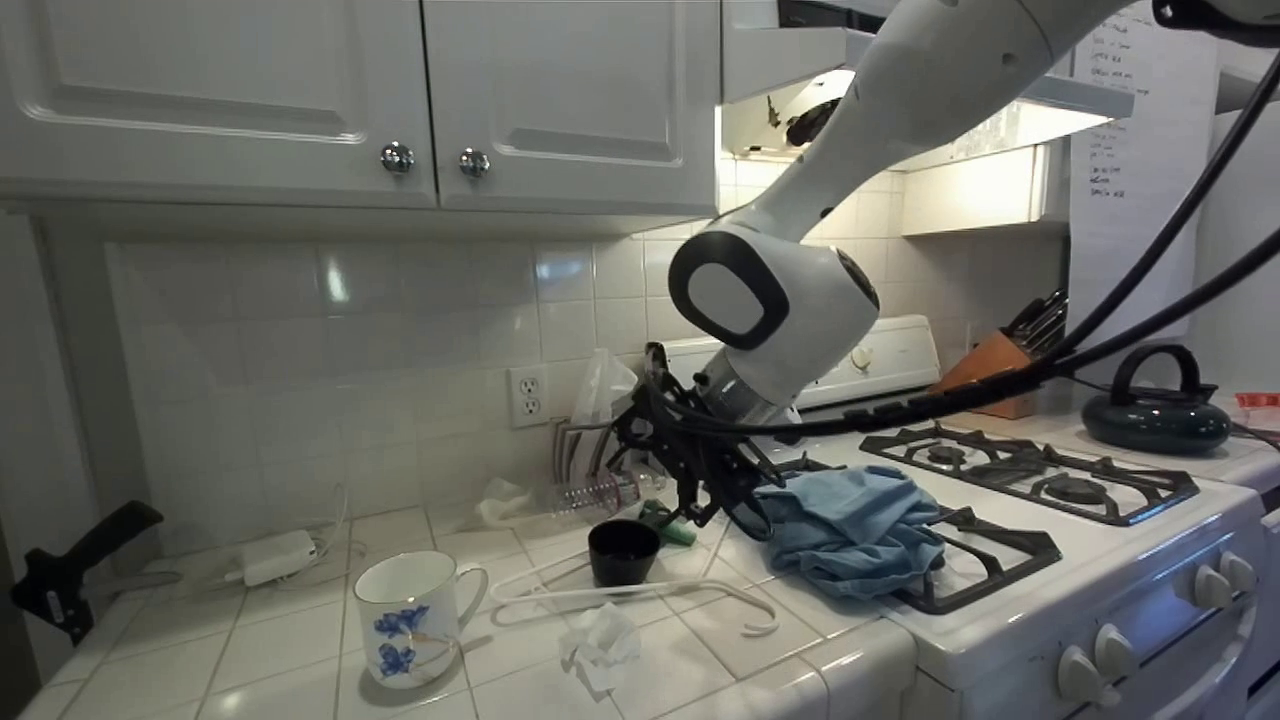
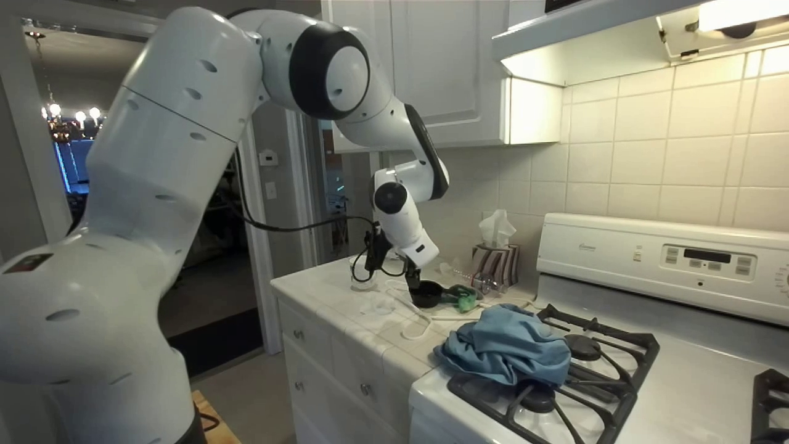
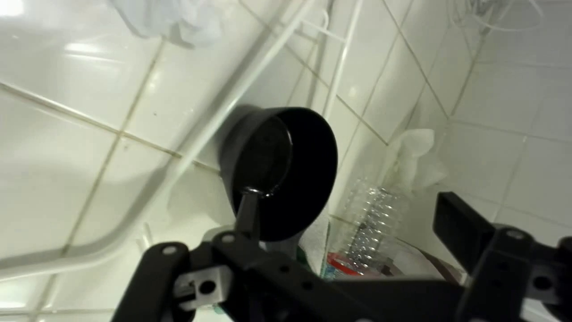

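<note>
The claw (image 3: 349, 210) spreads its fingers wide and has hold of nothing. One fingertip overlaps the rim of the black cup (image 3: 283, 167) in the wrist view, while the other stands well off toward the wall; whether the first touches the cup I cannot tell.

The cup stands upright on the counter (image 1: 290, 660), toward its stove end and set in from the front edge. Its mouth faces up, so the rim is within the claw's reach from above, and so wide a spread seems to suit straddling it.

The hanger (image 3: 219, 120) lies flat, one bar passing the cup on the front-edge side and another behind, so the cup appears to sit inside its frame; a low sideways slide would likely snag.

Toward the back edge, the bottle (image 1: 600, 495) lies on its side by the tissue box (image 2: 493, 262), crowding the outer finger. The cloth (image 2: 505, 345) is heaped on the stove (image 2: 696, 370), right by the counter's stove-side edge. Toward the front edge lies crumpled paper (image 1: 605, 645), low enough to pass over; the mug (image 1: 400, 590) rises farther from the stove. Straight up looks the freest way.
</note>
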Controlling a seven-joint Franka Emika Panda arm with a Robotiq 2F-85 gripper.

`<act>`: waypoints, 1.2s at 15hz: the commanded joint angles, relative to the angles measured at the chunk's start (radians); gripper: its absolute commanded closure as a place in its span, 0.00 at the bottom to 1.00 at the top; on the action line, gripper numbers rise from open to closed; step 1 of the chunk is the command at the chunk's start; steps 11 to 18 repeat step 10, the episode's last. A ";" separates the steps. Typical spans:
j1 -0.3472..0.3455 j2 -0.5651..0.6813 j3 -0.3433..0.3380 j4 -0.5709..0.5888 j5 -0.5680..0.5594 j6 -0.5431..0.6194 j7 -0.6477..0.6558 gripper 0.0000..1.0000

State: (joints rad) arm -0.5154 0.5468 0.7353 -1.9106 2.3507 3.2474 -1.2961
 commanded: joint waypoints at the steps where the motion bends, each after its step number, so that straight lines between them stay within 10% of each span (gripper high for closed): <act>1: -0.082 0.079 0.185 0.045 -0.039 0.281 0.025 0.00; 7: -0.225 0.334 0.480 0.246 0.134 0.715 -0.312 0.00; 8: -0.193 0.195 0.415 0.146 0.103 0.616 -0.194 0.00; 18: -0.217 0.256 0.446 0.200 0.124 0.672 -0.267 0.00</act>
